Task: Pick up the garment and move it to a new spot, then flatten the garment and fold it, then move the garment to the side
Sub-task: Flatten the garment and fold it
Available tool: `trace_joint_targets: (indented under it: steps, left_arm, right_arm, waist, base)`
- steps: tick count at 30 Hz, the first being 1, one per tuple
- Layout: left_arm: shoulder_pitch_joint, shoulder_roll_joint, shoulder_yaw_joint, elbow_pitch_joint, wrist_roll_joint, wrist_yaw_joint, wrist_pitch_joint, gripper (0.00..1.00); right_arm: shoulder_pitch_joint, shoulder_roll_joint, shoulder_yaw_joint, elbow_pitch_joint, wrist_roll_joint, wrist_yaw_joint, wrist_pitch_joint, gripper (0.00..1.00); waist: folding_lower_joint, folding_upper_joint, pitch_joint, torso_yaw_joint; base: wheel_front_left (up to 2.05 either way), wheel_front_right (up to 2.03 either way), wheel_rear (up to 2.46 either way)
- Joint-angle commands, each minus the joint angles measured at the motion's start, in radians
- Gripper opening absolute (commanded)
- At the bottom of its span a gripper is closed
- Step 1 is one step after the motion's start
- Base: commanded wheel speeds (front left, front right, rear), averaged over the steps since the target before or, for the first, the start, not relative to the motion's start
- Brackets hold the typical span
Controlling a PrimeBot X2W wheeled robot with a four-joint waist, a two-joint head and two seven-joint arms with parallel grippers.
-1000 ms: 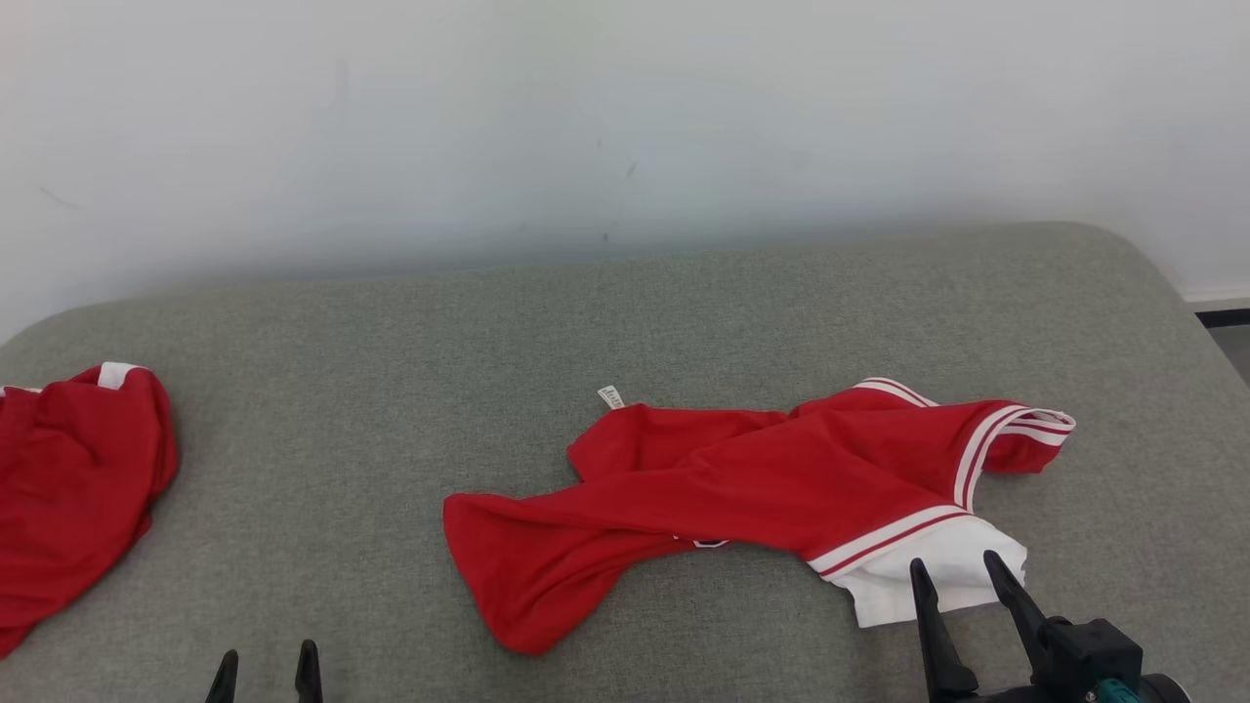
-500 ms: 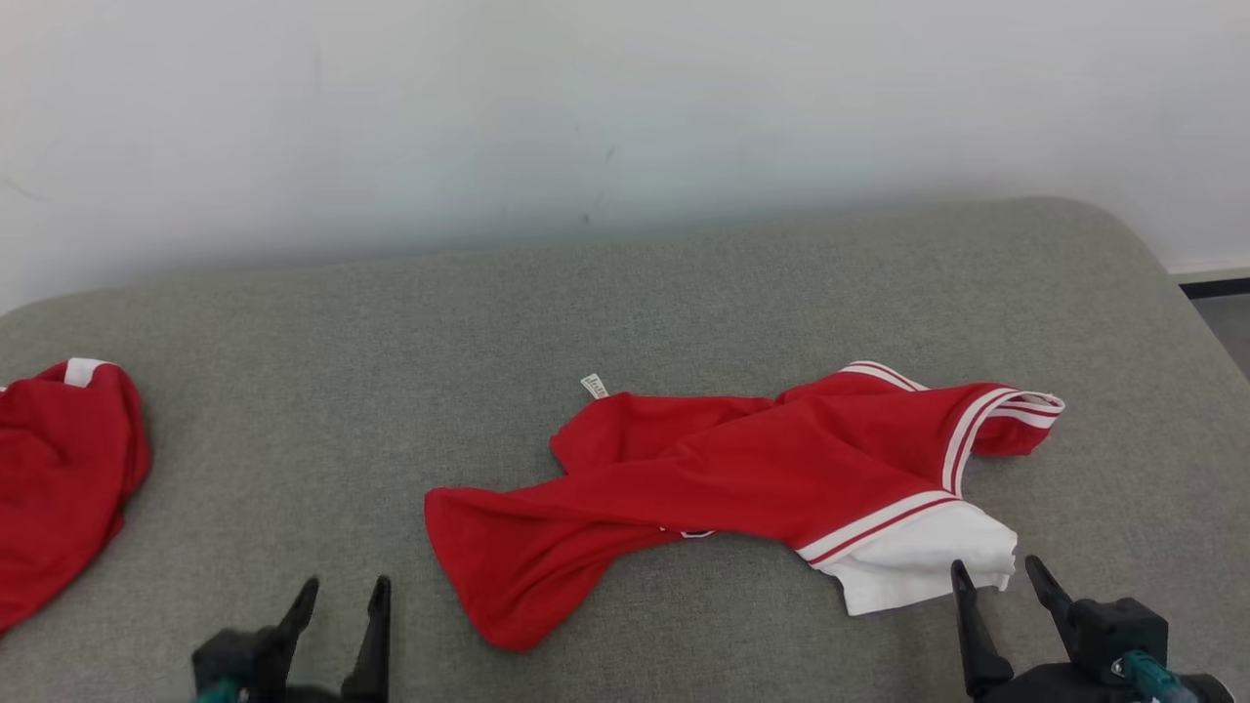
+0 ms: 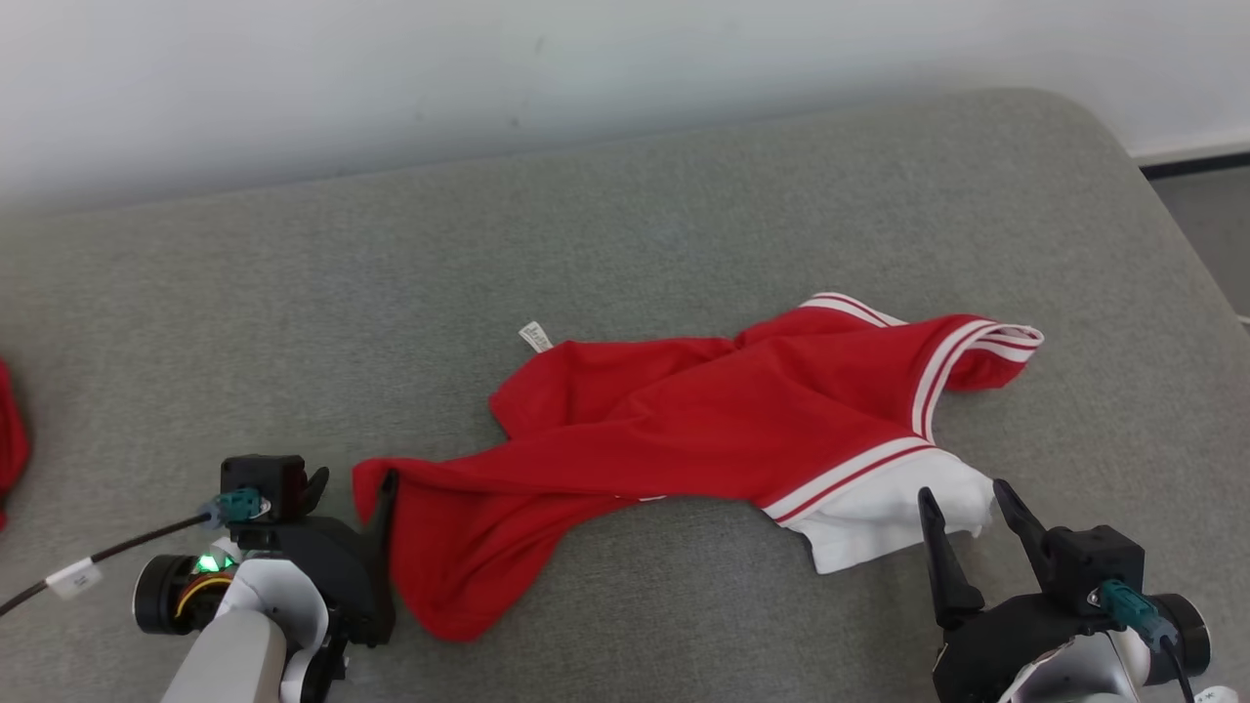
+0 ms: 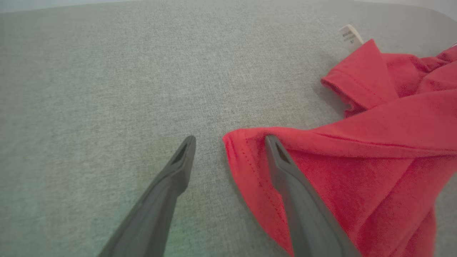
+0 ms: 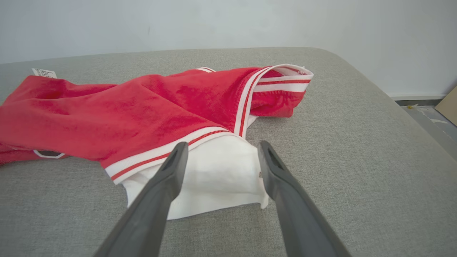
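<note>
The red garment (image 3: 703, 420) is seen crumpled on the grey cushion (image 3: 625, 225), spread from the centre of the head view out toward three o'clock; its white label (image 3: 534, 336) is poked out at the heap's eleven o'clock edge, and its white panel (image 3: 879, 517), trimmed in red-and-white stripes, is laid at the five o'clock end; the left gripper (image 3: 354, 480) is placed at seven o'clock, jaws held wide apart, one finger over the red hem corner and the other over bare cushion; the right gripper (image 3: 961, 490) is placed at five o'clock, jaws likewise spread wide, fingertips set over the white panel's near edge; whether cloth is touched by either cannot be told; a second red cloth (image 3: 8, 430) is glimpsed at nine o'clock, well apart.
</note>
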Motion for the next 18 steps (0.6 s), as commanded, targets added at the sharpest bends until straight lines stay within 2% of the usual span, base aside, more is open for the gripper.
trace_joint_targets:
  steps: [1, 10, 11, 13, 14, 18]
  left_arm:
    - [-0.009, 0.007, 0.001, 0.012, 0.0, 0.004, 0.007, 1.0]
    - [-0.01, 0.032, -0.009, 0.067, 0.005, 0.039, 0.089, 1.0]
    - [-0.01, 0.035, -0.011, 0.066, 0.005, 0.04, 0.098, 0.95]
    - [-0.007, 0.04, -0.018, 0.065, 0.009, 0.045, 0.12, 0.4]
    - [-0.002, 0.039, -0.023, 0.064, 0.01, 0.046, 0.134, 0.0]
    - [0.025, 0.031, -0.038, 0.03, 0.011, 0.057, 0.174, 0.0]
  right_arm:
    - [-0.011, 0.0, 0.005, 0.003, 0.006, -0.002, -0.008, 1.0]
    - [-0.024, 0.0, 0.007, 0.024, 0.023, -0.002, -0.037, 1.0]
    - [-0.024, 0.0, 0.005, 0.023, 0.024, -0.002, -0.038, 1.0]
    - [-0.021, 0.0, 0.003, 0.018, 0.022, -0.002, -0.036, 1.0]
    - [-0.018, 0.0, 0.0, 0.014, 0.018, -0.002, -0.032, 1.0]
    - [0.005, 0.0, -0.034, -0.015, 0.006, -0.002, -0.005, 1.0]
  waist:
    - [-0.0002, -0.0001, 0.048, -0.047]
    - [-0.0002, -0.0001, 0.065, -0.061]
    - [-0.0002, -0.0001, 0.064, -0.06]
    - [-0.0002, -0.0001, 0.065, -0.058]
    - [-0.0002, -0.0001, 0.065, -0.057]
    - [-0.0002, -0.0001, 0.074, -0.052]
  base:
    - [0.0, 0.0, 0.0]
    - [0.0, 0.0, 0.0]
    - [0.0, 0.0, 0.0]
    - [0.0, 0.0, 0.0]
    - [0.0, 0.0, 0.0]
    - [0.0, 0.0, 0.0]
